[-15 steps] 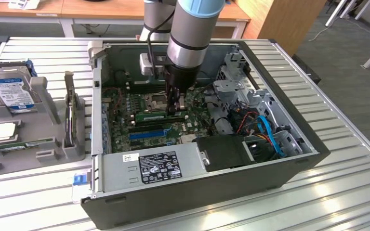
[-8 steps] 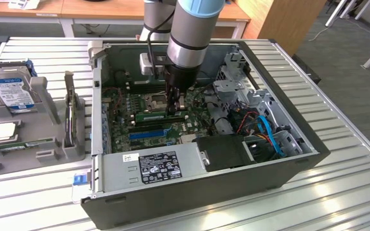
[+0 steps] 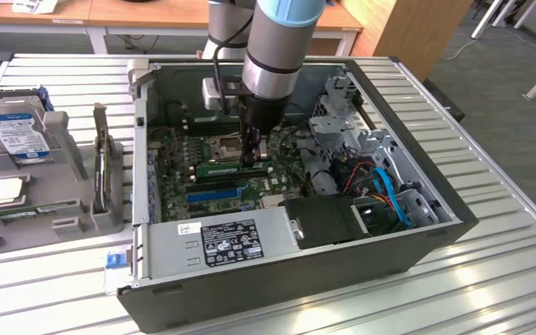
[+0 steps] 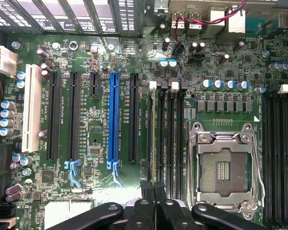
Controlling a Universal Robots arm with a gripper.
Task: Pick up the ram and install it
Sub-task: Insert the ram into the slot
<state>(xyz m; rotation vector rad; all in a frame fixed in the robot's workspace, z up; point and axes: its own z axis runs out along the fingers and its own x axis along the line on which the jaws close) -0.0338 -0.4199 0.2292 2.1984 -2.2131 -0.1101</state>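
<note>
Ram (image 3: 221, 168) | edge-down over motherboard (image 3: 176, 162) slots; end effector (image 3: 254, 160) clamped on it

Ram (image 3: 234, 168): long, narrow green stick, upright on 1 long edge on the motherboard (image 3: 176, 164), running across the exterior view left to right, just beside the processor socket (image 3: 226, 146)

Grey cylindrical robot arm (image 3: 273, 49) is getting cropped above the green motherboard (image 3: 176, 157). Black gripper (image 4: 152, 186) is hiding the ends of that board's black memory slots (image 4: 159, 134). Print on the white power-supply label (image 3: 231, 241) is reading too small.
</note>
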